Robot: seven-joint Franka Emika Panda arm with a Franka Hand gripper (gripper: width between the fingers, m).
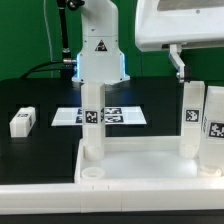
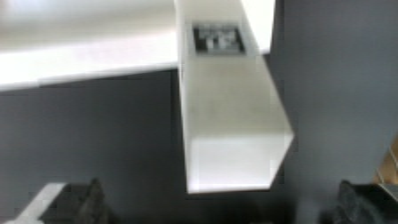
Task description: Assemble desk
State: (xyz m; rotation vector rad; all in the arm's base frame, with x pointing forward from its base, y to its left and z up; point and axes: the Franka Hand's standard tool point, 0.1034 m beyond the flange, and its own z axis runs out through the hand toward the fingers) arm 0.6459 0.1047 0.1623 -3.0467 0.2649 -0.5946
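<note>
Nearest us, along the worktop's point(image 1: 40, 150) near edge, lies the desk's tabletop point(image 1: 140, 162), rim up and running off the exterior view's right. At its near corner on the exterior view's left, a round socket point(image 1: 92, 172) stands empty.

Along the tabletop's far rim two legs stand upright, and a third at its near rim. The first leg point(image 1: 95, 130) is at the far corner on the exterior view's left, and the second leg point(image 1: 190, 120) is well over to the right. The third leg point(image 1: 214, 125) is nearer us than the second, and we cannot tell whether it sits in a socket.

Above the second leg hangs the gripper point(image 2: 214, 205), spread wide and holding nothing. In the wrist view its dark fingers point(image 2: 68, 203) flank the top end of a tagged leg, which we take to be this one, and stay clear of it.

Farther back, a loose leg point(image 1: 22, 121) lies on its side towards the worktop's edge on the exterior view's left. The marker board point(image 1: 125, 117) lies flat behind the first leg, and the arm's base point(image 1: 98, 55) rises beyond it.

We judge the step in hand to be gripping the second leg to seat or tighten it. To do it well, we centre the leg's top evenly between the fingers before descending. We come straight down along its axis and close on two flat faces, not across a corner. The wrist should stay clear of the third leg. Any turn must run about the leg's own axis, or the leg may tilt in its socket and drag the tabletop.
</note>
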